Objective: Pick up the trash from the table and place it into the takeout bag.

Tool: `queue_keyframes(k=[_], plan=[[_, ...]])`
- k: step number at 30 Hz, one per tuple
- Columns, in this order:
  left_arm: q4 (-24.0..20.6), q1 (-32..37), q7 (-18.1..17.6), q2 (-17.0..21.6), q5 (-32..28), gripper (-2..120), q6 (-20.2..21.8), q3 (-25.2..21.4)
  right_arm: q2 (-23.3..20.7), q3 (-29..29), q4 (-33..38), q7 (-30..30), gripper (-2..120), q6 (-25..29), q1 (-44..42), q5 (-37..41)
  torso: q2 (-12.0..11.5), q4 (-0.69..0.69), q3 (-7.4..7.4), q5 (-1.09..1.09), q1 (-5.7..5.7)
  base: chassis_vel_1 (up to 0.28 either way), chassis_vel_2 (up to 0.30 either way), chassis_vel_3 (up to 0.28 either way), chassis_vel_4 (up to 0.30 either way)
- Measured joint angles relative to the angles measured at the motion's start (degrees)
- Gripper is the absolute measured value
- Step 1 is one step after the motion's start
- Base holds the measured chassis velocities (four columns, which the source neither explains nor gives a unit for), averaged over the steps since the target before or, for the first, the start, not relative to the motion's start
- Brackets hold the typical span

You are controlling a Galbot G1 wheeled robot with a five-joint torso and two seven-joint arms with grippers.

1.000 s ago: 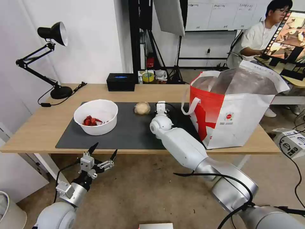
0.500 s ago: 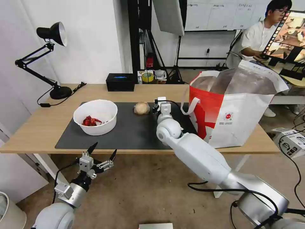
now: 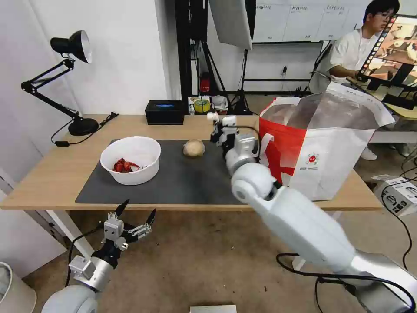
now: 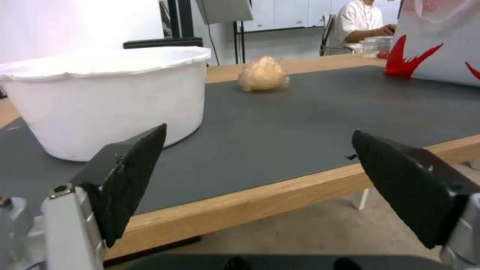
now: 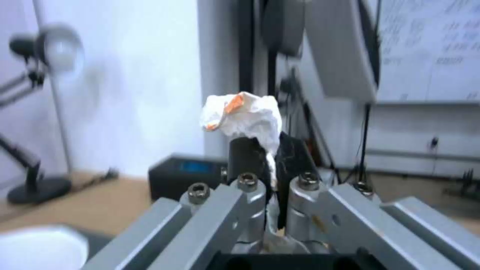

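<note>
Gripping a small white tissue wad (image 3: pixel 212 116) with the right gripper (image 3: pixel 218 126), clenched on it with both black fingers pressed together; held up in the upper middle of the head view, above the far side of the table (image 3: pixel 56 174) and clear of its surface. Showed in the right wrist view as the same wad (image 5: pixel 245 114), with an orange stain, sticking out beyond the tips of the right gripper (image 5: pixel 267 150).

Stood just to the right of that gripper: the takeout bag (image 3: pixel 330 152), upright, mouth open, silver lining visible, with its red side wall and one white loop handle (image 3: pixel 260 145) between gripper and opening. Covered the right part of the dark grey mat (image 3: pixel 182 182) with the white right arm.

Hung the left gripper (image 3: pixel 138 211) in the lower left, below and in front of the table edge, released, fingers spread wide and holding nothing; the same in the left wrist view (image 4: pixel 257 131).

Counted on the mat: one white bowl (image 3: pixel 134 174) with red scraps (image 3: pixel 124 165), one beige ball (image 3: pixel 193 148), well apart from each other. Counted behind the mat: one black box (image 3: pixel 165 112), one black desk lamp (image 3: pixel 71 43) at the upper left.

Looked like a light-wood tabletop, brown floor below, white wall behind.
</note>
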Motion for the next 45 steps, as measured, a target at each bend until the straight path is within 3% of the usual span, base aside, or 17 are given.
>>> queue_keyframes(k=[4, 10, 19, 30, 45], plan=[[-0.49, 0.53, -0.04, -0.63, 0.51, 100, 0.04, -0.08, -1.80, 2.18, 1.44, 0.18, 0, 2.25, 0.09, -3.30, 0.00, 0.01, 0.00, 0.00, 0.00, 0.000, 0.000, 0.000, 0.000], [-1.51, 1.29, -0.16, -1.29, 0.78, 100, 0.28, 0.09, -4.93, 5.45, 1.60, 6.97, 0, 3.30, 0.09, -8.33, 0.00, 0.00, 0.00, 0.00, 0.00, 0.000, 0.000, 0.000, 0.000], [-1.99, 1.87, -0.18, -1.34, 0.93, 100, 0.31, 0.18, -8.28, 8.63, 1.69, 13.58, 0, 0.34, -0.24, -5.51, 0.00, 0.00, 0.00, 0.00, 0.00, 0.000, 0.000, 0.000, 0.000], [-2.55, 2.23, -0.17, -1.23, 1.28, 100, 0.32, 0.26, -11.32, 11.80, 4.35, 15.16, 0, -2.52, -3.89, -3.00, 0.00, 0.00, 0.01, -0.01, 0.00, 0.000, 0.000, 0.000, 0.000], [-4.40, 3.52, 0.26, -0.86, 1.38, 100, 0.69, -0.29, -14.26, 14.31, 6.26, 15.82, 55, -5.12, -6.16, -0.16, 0.00, 0.00, 0.01, -0.01, 0.00, 0.000, 0.000, 0.000, 0.000]])
